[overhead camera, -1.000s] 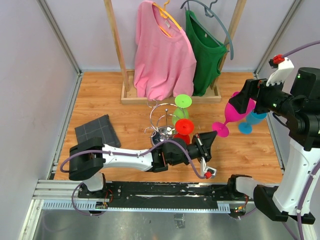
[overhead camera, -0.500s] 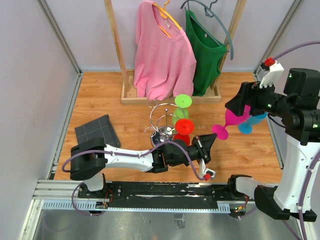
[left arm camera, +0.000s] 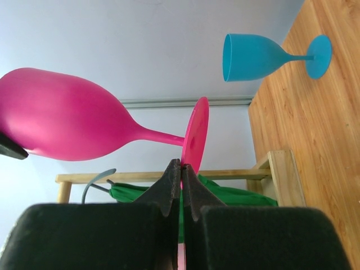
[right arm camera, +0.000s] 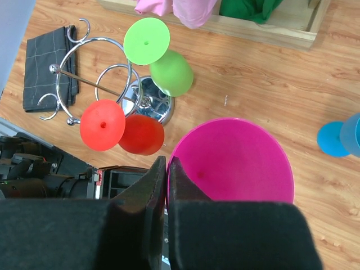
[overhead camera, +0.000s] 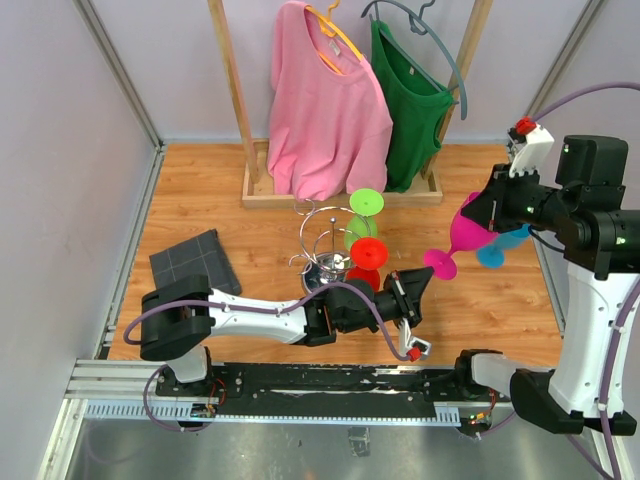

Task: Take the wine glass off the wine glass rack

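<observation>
My right gripper (right arm camera: 167, 164) is pinched closed on the rim of the magenta wine glass (right arm camera: 236, 163), one finger just inside the bowl and one outside. The glass hangs tilted in the air, bowl up at the fingers and foot angled down toward the table (overhead camera: 200, 200), well to the right of the chrome wine glass rack (right arm camera: 156, 106) and clear of its arms. A lime green wine glass (right arm camera: 169, 70) and a red wine glass (right arm camera: 140, 135) hang on the rack. A blue wine glass (left arm camera: 253, 56) stands on the wood just beyond the magenta one. My left gripper (left arm camera: 180, 167) is closed on the edge of the magenta foot, well above the table.
</observation>
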You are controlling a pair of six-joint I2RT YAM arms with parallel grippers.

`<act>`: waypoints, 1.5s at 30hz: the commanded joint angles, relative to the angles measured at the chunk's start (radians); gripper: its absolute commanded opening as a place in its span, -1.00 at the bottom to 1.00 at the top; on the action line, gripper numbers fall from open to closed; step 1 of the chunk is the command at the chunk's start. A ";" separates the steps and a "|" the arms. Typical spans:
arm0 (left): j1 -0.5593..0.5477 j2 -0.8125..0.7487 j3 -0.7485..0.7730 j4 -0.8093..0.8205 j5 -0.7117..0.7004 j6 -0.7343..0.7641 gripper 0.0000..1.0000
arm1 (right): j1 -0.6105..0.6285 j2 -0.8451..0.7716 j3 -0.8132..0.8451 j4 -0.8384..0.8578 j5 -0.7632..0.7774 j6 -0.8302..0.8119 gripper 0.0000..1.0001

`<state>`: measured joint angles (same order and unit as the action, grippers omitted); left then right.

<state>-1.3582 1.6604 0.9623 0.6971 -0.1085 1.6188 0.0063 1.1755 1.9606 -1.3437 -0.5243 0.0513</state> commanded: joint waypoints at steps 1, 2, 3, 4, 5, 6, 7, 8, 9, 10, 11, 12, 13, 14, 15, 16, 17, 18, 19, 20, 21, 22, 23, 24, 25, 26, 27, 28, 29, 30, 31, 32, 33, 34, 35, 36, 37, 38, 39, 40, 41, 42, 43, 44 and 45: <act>-0.012 0.004 0.033 0.036 -0.020 0.006 -0.93 | 0.011 -0.001 0.038 -0.011 0.059 -0.010 -0.99; -0.012 0.007 0.042 0.036 -0.032 0.003 -0.79 | 0.011 0.001 0.051 -0.014 0.072 -0.011 -0.99; -0.012 0.009 0.050 0.036 -0.044 -0.002 -0.64 | 0.011 0.004 0.067 -0.016 0.089 -0.013 -0.99; -0.012 0.009 0.055 0.035 -0.053 -0.003 -0.46 | 0.010 0.009 0.085 -0.019 0.100 -0.013 -0.99; -0.012 0.006 0.058 0.031 -0.058 -0.004 -0.25 | 0.009 0.015 0.112 -0.020 0.110 -0.013 -0.99; -0.012 0.004 0.059 0.025 -0.059 -0.008 -0.07 | 0.009 0.024 0.133 -0.020 0.115 -0.011 -0.99; -0.012 0.001 0.059 0.012 -0.060 -0.009 0.11 | 0.009 0.034 0.161 -0.018 0.116 -0.007 -0.99; -0.012 -0.002 0.058 0.005 -0.063 -0.009 0.23 | 0.009 0.044 0.187 -0.013 0.116 0.000 -0.99; -0.012 -0.001 0.054 0.004 -0.070 -0.005 0.38 | 0.009 0.053 0.213 -0.003 0.117 0.009 -0.99; -0.012 0.000 0.051 0.004 -0.077 0.001 0.51 | 0.009 0.064 0.242 0.005 0.119 0.016 -0.99; -0.012 0.001 0.051 0.004 -0.083 0.003 0.61 | 0.009 0.077 0.268 0.011 0.122 0.022 -0.99; -0.012 0.000 0.052 0.004 -0.089 0.001 0.72 | 0.009 0.089 0.291 0.017 0.131 0.027 -0.99; -0.012 -0.001 0.057 0.004 -0.093 0.001 0.83 | 0.009 0.100 0.309 0.021 0.146 0.028 -0.99; -0.012 -0.003 0.066 0.002 -0.100 -0.001 0.89 | 0.009 0.110 0.321 0.027 0.165 0.028 -0.99; -0.012 -0.004 0.080 -0.003 -0.108 -0.003 0.93 | 0.009 0.118 0.324 0.036 0.188 0.028 -0.99; -0.012 -0.006 0.101 -0.014 -0.118 -0.011 0.96 | 0.008 0.120 0.324 0.047 0.208 0.027 -0.99; -0.012 -0.012 0.135 -0.029 -0.127 -0.023 0.98 | 0.007 0.124 0.320 0.061 0.227 0.029 -0.99; -0.012 -0.016 0.162 -0.046 -0.135 -0.038 0.99 | 0.004 0.124 0.313 0.079 0.240 0.031 -0.99; -0.012 -0.021 0.184 -0.067 -0.146 -0.056 0.99 | 0.000 0.127 0.304 0.097 0.246 0.034 -0.99; -0.012 -0.027 0.212 -0.083 -0.154 -0.073 0.99 | -0.005 0.132 0.297 0.114 0.247 0.038 -0.99; -0.012 -0.032 0.255 -0.104 -0.163 -0.090 0.99 | -0.008 0.140 0.292 0.129 0.249 0.043 -0.99; -0.012 -0.036 0.289 -0.122 -0.173 -0.103 0.99 | -0.009 0.149 0.289 0.143 0.249 0.046 -0.99; -0.012 -0.039 0.326 -0.141 -0.183 -0.120 0.99 | -0.009 0.158 0.284 0.156 0.250 0.048 -0.99; -0.012 -0.039 0.376 -0.170 -0.198 -0.145 0.99 | -0.009 0.166 0.277 0.170 0.250 0.048 -0.99; -0.012 -0.038 0.437 -0.205 -0.216 -0.189 0.99 | -0.009 0.174 0.268 0.189 0.252 0.048 -0.99; -0.011 -0.034 0.510 -0.267 -0.240 -0.245 0.98 | -0.010 0.179 0.260 0.200 0.255 0.047 -0.99; -0.008 -0.025 0.596 -0.364 -0.263 -0.319 0.98 | -0.010 0.184 0.246 0.210 0.257 0.045 -0.99; -0.002 -0.016 0.680 -0.443 -0.280 -0.421 0.98 | -0.010 0.185 0.228 0.220 0.258 0.043 -0.99; 0.007 -0.006 0.767 -0.523 -0.292 -0.498 0.98 | -0.009 0.184 0.205 0.231 0.258 0.040 -0.99; 0.018 0.003 0.837 -0.580 -0.302 -0.563 0.98 | -0.010 0.180 0.174 0.245 0.256 0.037 -0.99; 0.034 0.009 0.904 -0.634 -0.310 -0.616 0.98 | -0.009 0.172 0.137 0.261 0.252 0.034 -0.99; 0.051 0.015 0.966 -0.687 -0.316 -0.669 0.98 | -0.009 0.160 0.091 0.282 0.250 0.032 -0.99; 0.071 0.020 1.025 -0.734 -0.321 -0.718 0.98 | -0.009 0.146 0.044 0.303 0.251 0.030 -0.99; 0.092 0.027 1.088 -0.787 -0.322 -0.765 0.98 | -0.009 0.130 0.000 0.322 0.251 0.029 -0.99; 0.117 0.032 1.139 -0.835 -0.322 -0.812 0.98 | -0.009 0.115 -0.043 0.343 0.253 0.028 -0.99; 0.144 0.035 1.193 -0.890 -0.321 -0.853 0.98 | -0.008 0.100 -0.083 0.365 0.257 0.028 -0.99; 0.168 0.037 1.241 -0.942 -0.321 -0.891 0.98 | -0.007 0.086 -0.124 0.387 0.264 0.030 -0.99; 0.191 0.032 1.271 -0.981 -0.321 -0.920 0.98 | -0.005 0.073 -0.158 0.409 0.273 0.030 -0.99; 0.214 0.021 1.287 -1.014 -0.322 -0.947 0.98 | 0.001 0.059 -0.188 0.431 0.288 0.029 -0.99; 0.237 0.001 1.287 -1.036 -0.322 -0.971 0.98 | 0.013 0.051 -0.214 0.451 0.310 0.028 -0.99; 0.257 -0.019 1.277 -1.052 -0.322 -0.991 0.98 | 0.029 0.044 -0.236 0.472 0.338 0.024 -0.99; 0.274 -0.044 1.259 -1.065 -0.324 -1.006 0.98 | 0.046 0.039 -0.261 0.493 0.369 0.017 -0.99; 0.290 -0.070 1.238 -1.073 -0.327 -1.018 0.97 | 0.067 0.034 -0.287 0.515 0.402 0.010 -0.99; 0.310 -0.091 1.219 -1.086 -0.326 -1.036 0.97 | 0.086 0.027 -0.316 0.538 0.432 0.004 -0.99; 0.330 -0.110 1.204 -1.101 -0.325 -1.058 0.96 | 0.103 0.020 -0.353 0.566 0.457 -0.001 -0.99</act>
<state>-1.0801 1.6203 2.2082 -0.2584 -0.4225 0.7002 0.0334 1.2369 1.6886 -0.9306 -0.1905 0.0803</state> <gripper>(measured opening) 0.988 0.025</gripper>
